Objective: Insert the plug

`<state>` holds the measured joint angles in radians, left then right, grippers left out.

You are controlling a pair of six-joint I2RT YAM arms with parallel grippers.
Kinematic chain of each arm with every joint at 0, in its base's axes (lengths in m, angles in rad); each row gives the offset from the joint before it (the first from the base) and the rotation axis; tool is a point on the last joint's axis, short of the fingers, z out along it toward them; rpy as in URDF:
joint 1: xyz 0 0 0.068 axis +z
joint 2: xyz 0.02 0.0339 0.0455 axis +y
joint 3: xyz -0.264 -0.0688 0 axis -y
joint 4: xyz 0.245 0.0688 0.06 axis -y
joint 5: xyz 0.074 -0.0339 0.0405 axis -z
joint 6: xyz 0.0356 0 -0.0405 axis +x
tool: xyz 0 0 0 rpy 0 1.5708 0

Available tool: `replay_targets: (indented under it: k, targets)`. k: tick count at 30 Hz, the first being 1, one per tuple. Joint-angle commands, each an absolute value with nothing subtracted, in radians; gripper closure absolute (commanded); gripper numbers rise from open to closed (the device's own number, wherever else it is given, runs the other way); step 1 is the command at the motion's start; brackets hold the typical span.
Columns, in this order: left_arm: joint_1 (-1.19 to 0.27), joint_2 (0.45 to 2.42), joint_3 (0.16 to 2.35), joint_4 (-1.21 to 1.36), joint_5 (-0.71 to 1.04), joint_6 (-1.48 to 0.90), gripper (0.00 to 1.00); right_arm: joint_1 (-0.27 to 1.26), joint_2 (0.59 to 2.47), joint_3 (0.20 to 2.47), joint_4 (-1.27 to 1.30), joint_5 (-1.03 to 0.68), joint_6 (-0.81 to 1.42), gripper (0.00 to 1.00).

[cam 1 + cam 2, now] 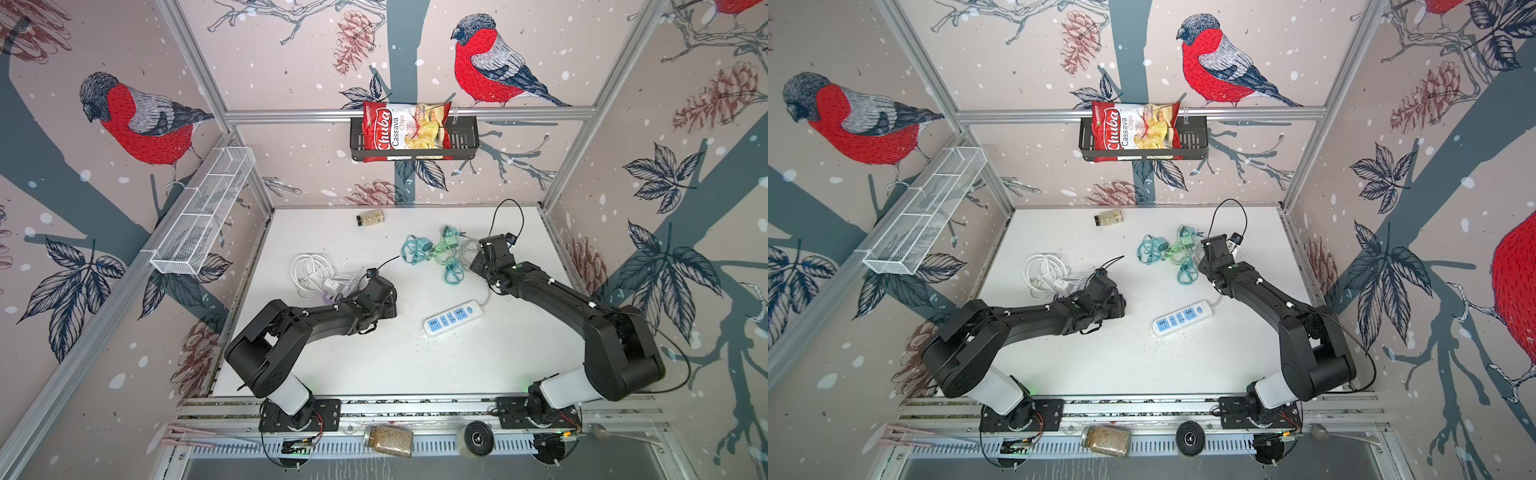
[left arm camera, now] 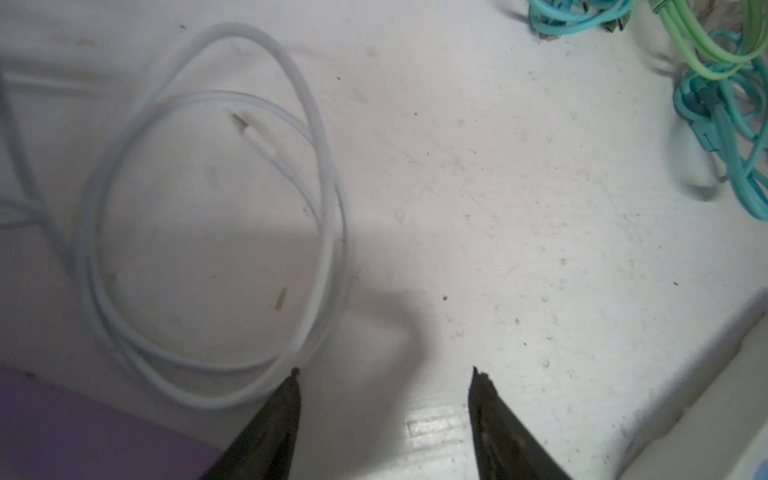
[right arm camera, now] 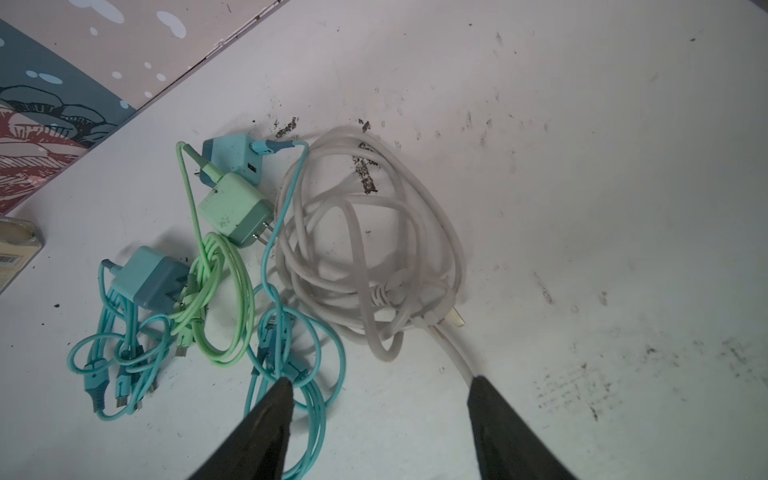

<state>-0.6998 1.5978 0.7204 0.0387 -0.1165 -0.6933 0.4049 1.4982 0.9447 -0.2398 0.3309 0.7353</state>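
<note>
A white power strip (image 1: 453,318) with blue sockets lies flat at mid-table in both top views. Behind it is a tangle of teal and green cables (image 1: 432,253) with three charger plugs: a green one (image 3: 235,210), a blue one (image 3: 232,156) and a teal one (image 3: 149,276). Beside them sits the strip's coiled white cord (image 3: 370,249). My right gripper (image 3: 380,380) hovers open over bare table between a teal cable loop and the white cord, holding nothing. My left gripper (image 2: 384,372) is open and empty next to a white cable loop (image 2: 208,216).
A white charger cable bundle (image 1: 311,270) lies left of centre, a purple item (image 2: 83,428) near it. A small jar (image 1: 370,217) lies at the back. A chips bag (image 1: 407,131) fills the black wall basket; a white mesh basket (image 1: 203,212) hangs on the left wall.
</note>
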Motion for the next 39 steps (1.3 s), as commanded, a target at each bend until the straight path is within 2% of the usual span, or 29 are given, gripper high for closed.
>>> replay_targets:
  k: [1,9,17,23,28,39]
  targets:
    - [-0.720,1.602,0.789,-0.030,-0.098,-0.658,0.35,0.389,1.499,0.955,-0.222,0.319,0.699,0.31]
    - [-0.742,1.684,1.102,-0.114,-0.124,-0.609,0.29,0.271,1.441,0.874,-0.125,0.222,0.605,0.31]
    - [-0.694,2.064,1.601,-0.207,-0.137,-0.561,0.34,0.221,1.338,0.813,-0.096,0.176,0.532,0.31]
    - [-0.655,2.286,1.862,-0.207,-0.111,-0.518,0.34,0.210,1.313,0.771,-0.077,0.129,0.526,0.31]
    - [-0.634,2.390,1.983,-0.246,-0.068,-0.526,0.35,0.211,1.310,0.752,-0.065,0.102,0.532,0.32]
    - [-0.619,2.437,2.006,-0.199,-0.090,-0.519,0.36,0.221,1.295,0.727,-0.066,0.087,0.528,0.32]
